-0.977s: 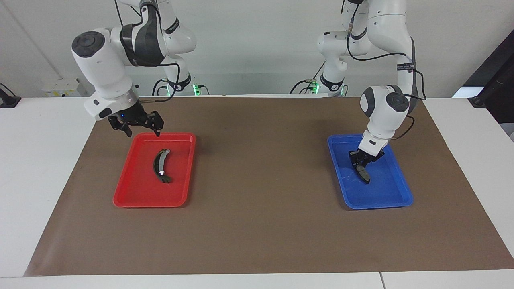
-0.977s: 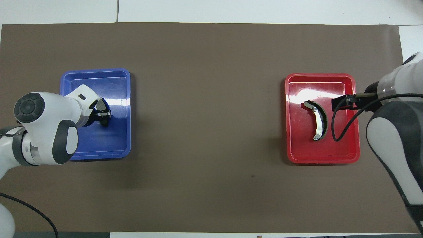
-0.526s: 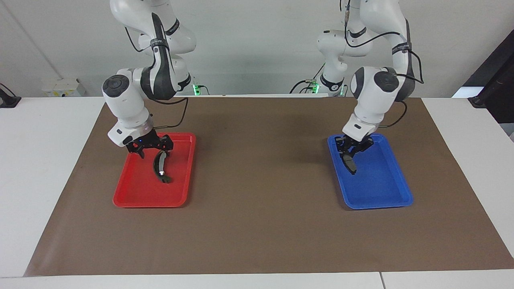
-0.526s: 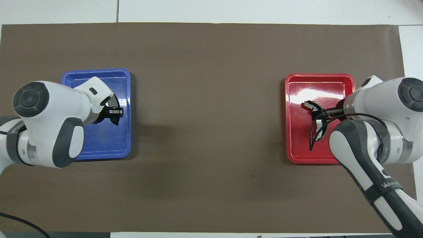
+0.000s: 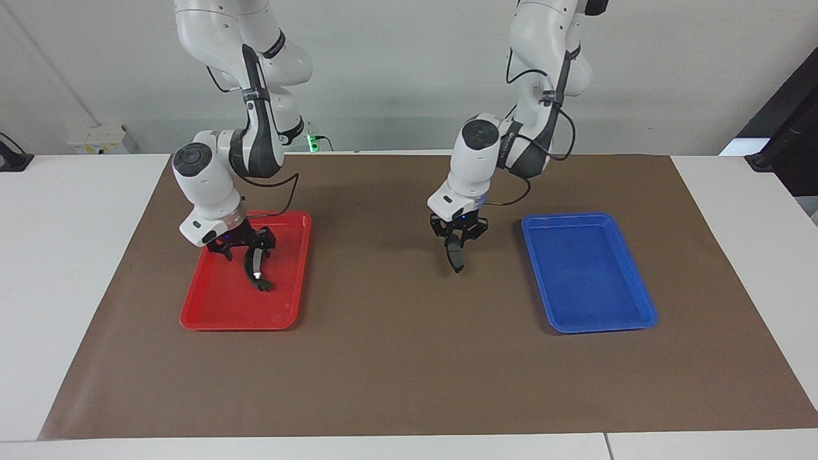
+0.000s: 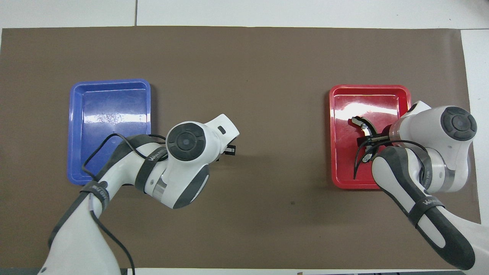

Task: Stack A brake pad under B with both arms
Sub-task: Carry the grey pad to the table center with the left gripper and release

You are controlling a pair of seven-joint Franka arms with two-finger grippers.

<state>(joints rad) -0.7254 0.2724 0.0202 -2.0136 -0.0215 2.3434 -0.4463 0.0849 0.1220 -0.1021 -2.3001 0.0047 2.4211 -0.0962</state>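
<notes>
My left gripper (image 5: 455, 246) is shut on the short dark-grey brake pad (image 5: 455, 259), which hangs from it just above the brown mat between the two trays. In the overhead view the left wrist hides the pad and only a bit of the gripper (image 6: 228, 149) shows. The long crescent brake shoe B (image 5: 257, 271) with its silver band lies in the red tray (image 5: 217, 319). My right gripper (image 5: 248, 248) is low over the shoe's middle, fingers open on either side of it. The shoe's tip also shows in the overhead view (image 6: 361, 123).
The blue tray (image 5: 588, 275) lies toward the left arm's end of the table with nothing in it. A brown mat (image 5: 409, 358) covers the table between and around both trays.
My left gripper lifted the brake pad out of the blue tray and carried it over the mat toward the middle. My right gripper came down from the red tray's edge over the shoe's middle.
</notes>
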